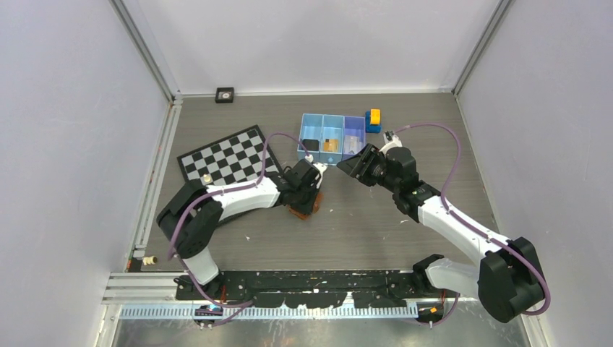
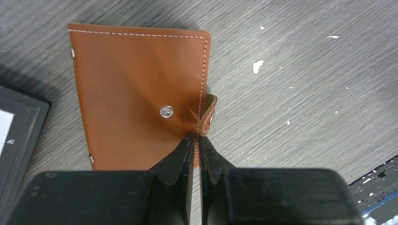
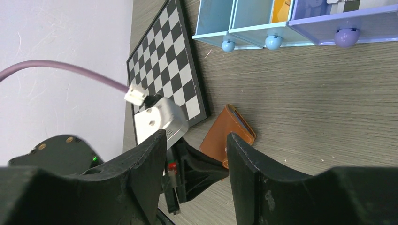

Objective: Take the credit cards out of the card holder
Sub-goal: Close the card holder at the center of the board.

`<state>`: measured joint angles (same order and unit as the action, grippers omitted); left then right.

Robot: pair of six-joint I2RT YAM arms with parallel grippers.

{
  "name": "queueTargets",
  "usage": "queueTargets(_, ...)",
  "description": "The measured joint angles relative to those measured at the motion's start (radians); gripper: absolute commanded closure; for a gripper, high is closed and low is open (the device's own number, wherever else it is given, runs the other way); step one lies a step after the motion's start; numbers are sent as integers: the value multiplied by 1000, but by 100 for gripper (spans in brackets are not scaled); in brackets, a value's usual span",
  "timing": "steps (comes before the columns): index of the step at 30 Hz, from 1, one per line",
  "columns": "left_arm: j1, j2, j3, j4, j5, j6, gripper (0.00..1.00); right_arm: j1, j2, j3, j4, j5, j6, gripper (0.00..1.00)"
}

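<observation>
The card holder (image 2: 136,79) lies flat on the grey surface (image 2: 305,93), in the centre of the top view, just below the blue tray (image 1: 332,134) and next to the lower right corner of the chessboard (image 1: 228,155). It is folded shut, and its small strap (image 2: 209,115) stands curled up, away from the metal stud (image 2: 166,111) on the cover, so I judge it is unfastened. I think the holder is light and its leather-like cover is soft and bends easily, so it can slide on the surface when somebody pulls on it. The stitched edge beside the strap looks like a good place to take it, because there the cover is thin and free to lift. No credit cards show at the holder. They are probably stiff, thin and smooth, so they need a pinch on a free short edge. The left pincer (image 2: 196,140) is almost fully closed and grips exactly this stitched edge, with a thin strip of brown between its fingers. The right pincer (image 3: 196,138) hangs near, to the upper right of the holder in the top view. It is open about halfway, it holds nothing and touches nothing.
</observation>
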<state>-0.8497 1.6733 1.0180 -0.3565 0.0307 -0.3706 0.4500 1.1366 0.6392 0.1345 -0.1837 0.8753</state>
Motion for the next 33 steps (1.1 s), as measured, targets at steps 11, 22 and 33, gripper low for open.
queueTargets(11,43,64,29,8,127,-43,72,0,-9,-2,0,0,3,45)
queueTargets(22,76,-267,-119,73,32,-50,1,0,-60,-24,-15,95,-46,37)
queueTargets(33,263,-509,-263,132,-122,-54,0,0,-229,-225,159,424,-360,37)
